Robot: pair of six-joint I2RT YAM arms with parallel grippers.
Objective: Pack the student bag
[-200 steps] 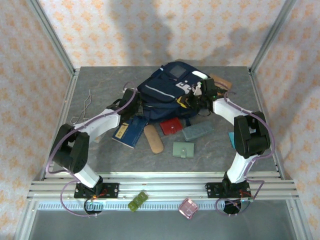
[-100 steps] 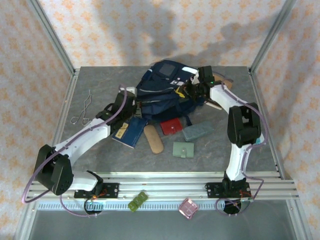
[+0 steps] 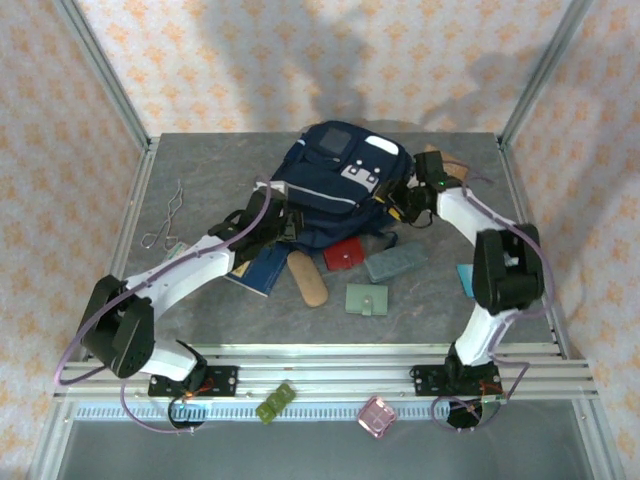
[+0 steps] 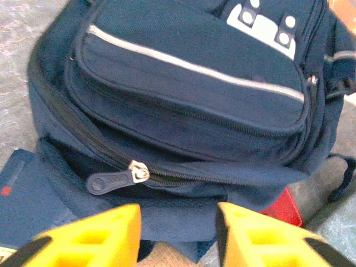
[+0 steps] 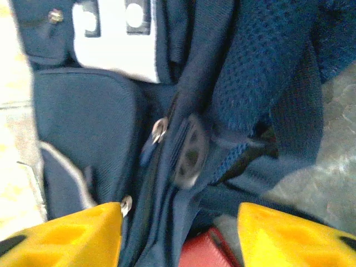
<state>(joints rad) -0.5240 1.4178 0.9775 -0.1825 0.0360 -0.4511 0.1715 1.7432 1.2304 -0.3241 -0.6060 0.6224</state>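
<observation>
Fabric sets the scene: the student bag (image 3: pixel 335 185), woven navy cloth with a grey-white stripe across its rounded front pocket, lies just toward 12 o'clock of the middle of the mottled grey table (image 3: pixel 200 300). Its white patch (image 4: pixel 267 22) carries round snaps. A dark oval zipper pull (image 4: pixel 111 181) looks rubbery, and its raised lettering is too blurred to read. In the right wrist view, coarse navy mesh padding (image 5: pixel 267 61) folds over a strap.

The left gripper (image 3: pixel 272 212) sits at the bag's 8 o'clock, its yellow fingers (image 4: pixel 94 233) parted with nothing between them. The right gripper (image 3: pixel 403 197) sits at the bag's 3 o'clock, its blocky yellow fingers (image 5: pixel 67 233) also spread wide and clamping nothing.

The bag's 6 o'clock edge is crowded. A flat navy booklet (image 3: pixel 262 268) and a red wallet (image 3: pixel 343 254) both slip partly under it. A tan rounded oblong case (image 3: pixel 308 278), a grey-green pouch (image 3: pixel 395 263) and a green snap wallet (image 3: pixel 367 299) lie just beyond. The booklet's small red mark cannot be read. Toward 9 o'clock the table lies open around a bent wire (image 3: pixel 165 222).
</observation>
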